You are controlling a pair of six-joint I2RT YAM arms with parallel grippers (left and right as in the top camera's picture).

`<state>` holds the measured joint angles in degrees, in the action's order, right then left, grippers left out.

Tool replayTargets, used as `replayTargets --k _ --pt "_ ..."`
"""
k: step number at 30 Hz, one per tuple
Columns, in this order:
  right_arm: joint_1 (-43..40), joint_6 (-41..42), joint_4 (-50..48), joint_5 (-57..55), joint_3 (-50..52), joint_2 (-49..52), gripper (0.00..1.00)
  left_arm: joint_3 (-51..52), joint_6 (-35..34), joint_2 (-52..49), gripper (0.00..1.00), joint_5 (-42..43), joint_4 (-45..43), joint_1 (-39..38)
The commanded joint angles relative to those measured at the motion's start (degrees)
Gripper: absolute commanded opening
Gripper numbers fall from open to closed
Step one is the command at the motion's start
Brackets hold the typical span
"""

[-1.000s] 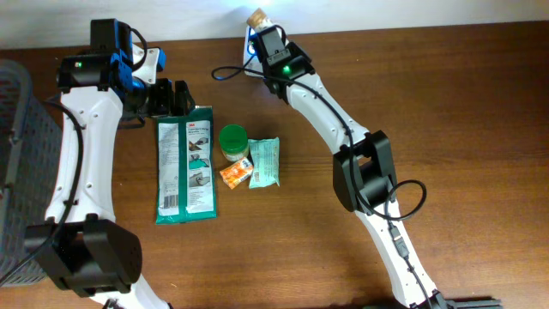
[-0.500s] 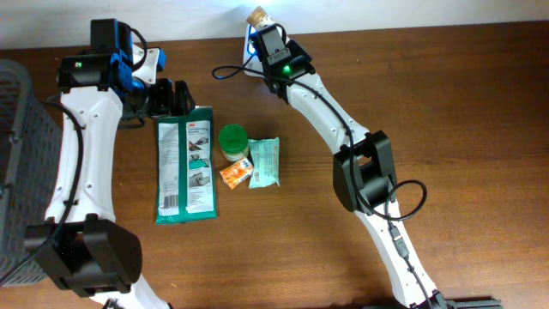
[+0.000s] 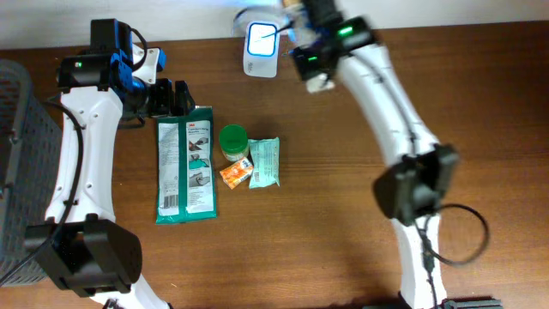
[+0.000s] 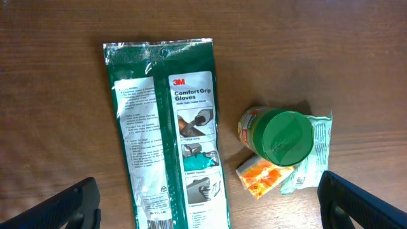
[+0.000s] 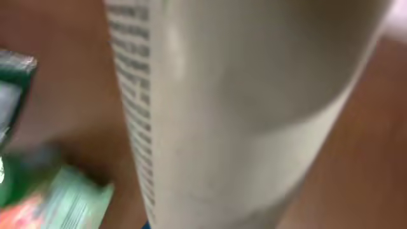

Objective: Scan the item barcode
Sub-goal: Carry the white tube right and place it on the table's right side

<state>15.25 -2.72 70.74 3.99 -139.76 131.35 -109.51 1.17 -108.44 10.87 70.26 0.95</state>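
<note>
Right wrist view is nearly all blur. A pale cylindrical container w/ columns of fine print (image 5: 241,95) fills the frame at very close range. The text is unreadable, and I can't tell whether a barcode is among it. The fingers are out of shot there.

Overhead, the right end effector (image 3: 298,17) sits at the table's far edge, closed tight on that container. Only the container's white end and tan tip show, the latter cut off by the top of the frame. Just beside it lies a white rounded-square device w/ a glowing face (image 3: 261,43).

The left end effector (image 3: 167,97), fingers wide apart and holding nothing, hovers at the top edge of a long dark-green foil glove pack (image 4: 172,127). In its wrist view only the black fingertips (image 4: 63,207) show, at the bottom corners.

Beside the pack is a touching cluster: a small jar w/ green lid (image 4: 283,135), an orange packet (image 4: 261,178) and a mint-green pouch (image 4: 311,159), both partly hidden under the jar.

The dark brown wood-grain table (image 3: 343,215) carries everything. A grey mesh basket (image 3: 13,172) is cut off at the frame edge. A pale wall strip (image 3: 446,10) runs along the far side.
</note>
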Motion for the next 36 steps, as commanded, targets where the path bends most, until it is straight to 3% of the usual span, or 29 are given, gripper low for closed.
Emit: replayTargets --k 1,4,7,14,19,21,23,26,31,36 --pt "-7.23 4.28 9.86 14.1 -1.2 -4.72 0.04 -0.35 1.05 -0.35 0.99 0.2 -0.09 0.35" --pt "-14.03 2.01 21.79 13.0 0.26 -4.22 0.04 -0.35 1.05 -0.35 0.99 0.2 -0.09 0.35" --pt "-18.88 1.7 23.54 8.35 5.7 -4.22 0.04 -0.35 1.05 -0.35 0.99 0.2 -0.09 0.35" --pt "-27.96 1.73 12.09 7.34 28.98 -4.22 0.04 -0.35 1.07 -0.35 0.99 0.2 -0.09 0.35" --pt "-33.33 1.73 6.84 7.37 37.03 -4.22 0.04 -0.35 1.05 -0.35 0.99 0.2 -0.09 0.35" --pt "-34.38 1.7 6.67 7.58 37.27 -4.22 0.16 -0.35 1.05 -0.35 0.99 0.2 -0.09 0.35" --pt "-34.4 1.7 6.64 7.58 37.22 -4.22 0.34 -0.35 1.05 -0.35 0.99 0.2 -0.09 0.35" --pt "-33.68 1.7 6.71 7.58 37.22 -4.22 0.49 -0.35 1.05 -0.35 0.99 0.2 -0.09 0.35" --pt "-31.54 -0.11 10.73 7.58 32.92 -4.24 0.61 -0.35 1.05 -0.35 0.99 0.2 -0.09 0.35" --pt "-24.94 -1.42 18.1 7.54 20.94 -4.24 0.62 -0.35 1.05 -0.35 0.99 0.2 -0.09 0.35"
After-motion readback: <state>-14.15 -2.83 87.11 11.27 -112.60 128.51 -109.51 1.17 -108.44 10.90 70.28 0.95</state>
